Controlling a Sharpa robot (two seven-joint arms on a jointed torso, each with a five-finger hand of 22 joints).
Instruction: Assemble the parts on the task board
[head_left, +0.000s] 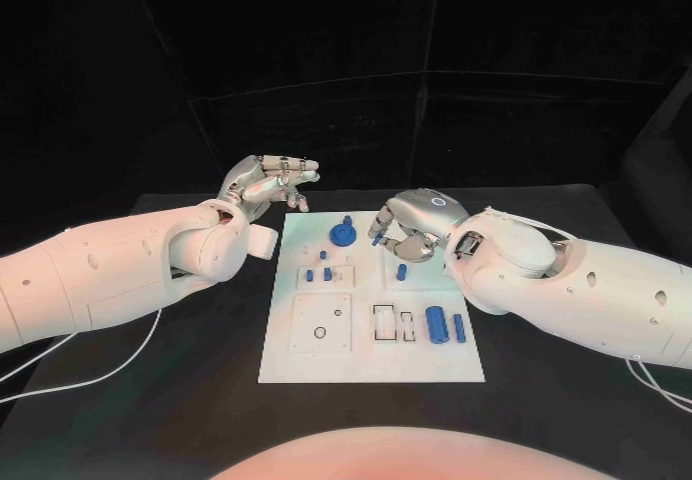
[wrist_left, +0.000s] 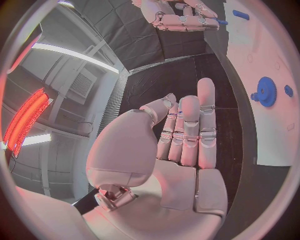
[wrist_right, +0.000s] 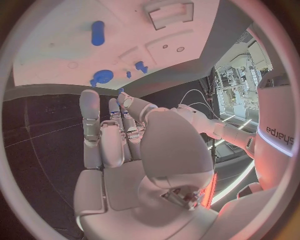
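Note:
The white task board (head_left: 418, 360) lies in the middle of the table. A blue gear (head_left: 343, 234) sits at its far end, also seen in the left wrist view (wrist_left: 267, 91) and the right wrist view (wrist_right: 102, 76). Small blue parts (head_left: 320, 272) stand at mid-board, and two blue cylinders (head_left: 436, 325) lie near the right edge. My right hand (head_left: 411, 225) hovers over the board's far right part, right of the gear, and pinches a small blue peg (head_left: 378, 238) at its fingertips. My left hand (head_left: 270, 183) is raised beyond the board's far left corner, fingers apart, holding nothing.
Another blue peg (head_left: 401, 271) stands on the board just below my right hand. A raised square plate (head_left: 320, 322) and a rectangular slot (head_left: 388, 322) are on the board's near half. Black table (head_left: 173, 400) surrounds the board on all sides.

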